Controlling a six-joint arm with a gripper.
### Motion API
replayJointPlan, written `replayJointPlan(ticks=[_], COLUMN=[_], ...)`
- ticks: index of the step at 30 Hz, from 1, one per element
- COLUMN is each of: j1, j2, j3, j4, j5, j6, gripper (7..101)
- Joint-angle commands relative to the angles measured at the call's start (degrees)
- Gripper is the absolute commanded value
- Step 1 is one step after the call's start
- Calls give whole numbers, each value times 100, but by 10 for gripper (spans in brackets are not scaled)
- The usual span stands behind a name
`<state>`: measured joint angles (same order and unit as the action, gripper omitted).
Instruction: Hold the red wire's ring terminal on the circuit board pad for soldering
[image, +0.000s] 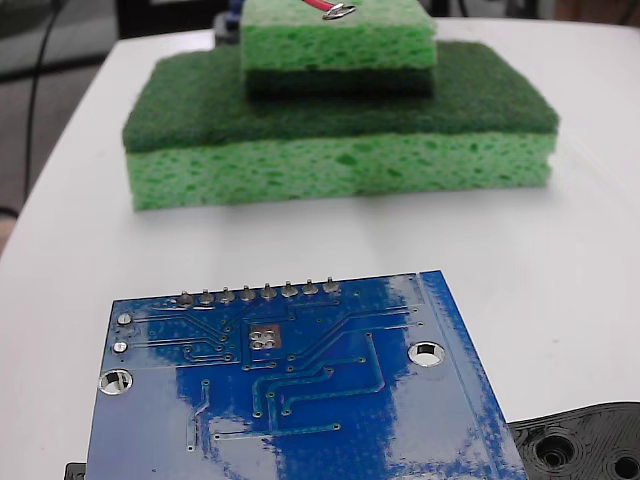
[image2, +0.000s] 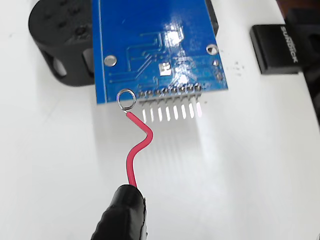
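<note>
In the wrist view the red wire (image2: 136, 147) curves up out of the gripper's black fingertips (image2: 122, 212) at the near edge of the picture and ends in the ring terminal (image2: 126, 98). The ring appears over the near left corner of the blue circuit board (image2: 150, 35), just left of the row of solder pins (image2: 172, 91); whether it touches the board cannot be told. The small square silver pad (image2: 163, 68) lies farther in on the board, apart from the ring.

The fingertips of the hand show in the wrist view, pinching the red wire.

In the fixed view the board (image: 300, 400) lies near the camera on the white table (image: 580, 200), its pad (image: 264, 338) just below the pin row (image: 258, 293). Far behind stand two stacked green sponges (image: 340, 140), and the ring (image: 338, 12) with a bit of red wire (image: 312, 6) shows at the top edge, in front of the upper sponge. A black plastic part (image2: 62, 45) sits at the board's left in the wrist view.
</note>
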<state>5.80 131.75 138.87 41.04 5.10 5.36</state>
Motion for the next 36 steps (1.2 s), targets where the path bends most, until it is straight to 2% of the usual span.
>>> replayJointPlan(ticks=[1,7,13,32,36], j1=[-26,-53,-158,-123,-97], j2=[35,316,1564,4324,4324], j3=[79,492,1230,2927,3085], j4=[0,-18,141,431,360], j5=[70,35,44,-466,-554], j6=[44,88,149,-79,-105], gripper=[1003,1003,1003,1003,1003])
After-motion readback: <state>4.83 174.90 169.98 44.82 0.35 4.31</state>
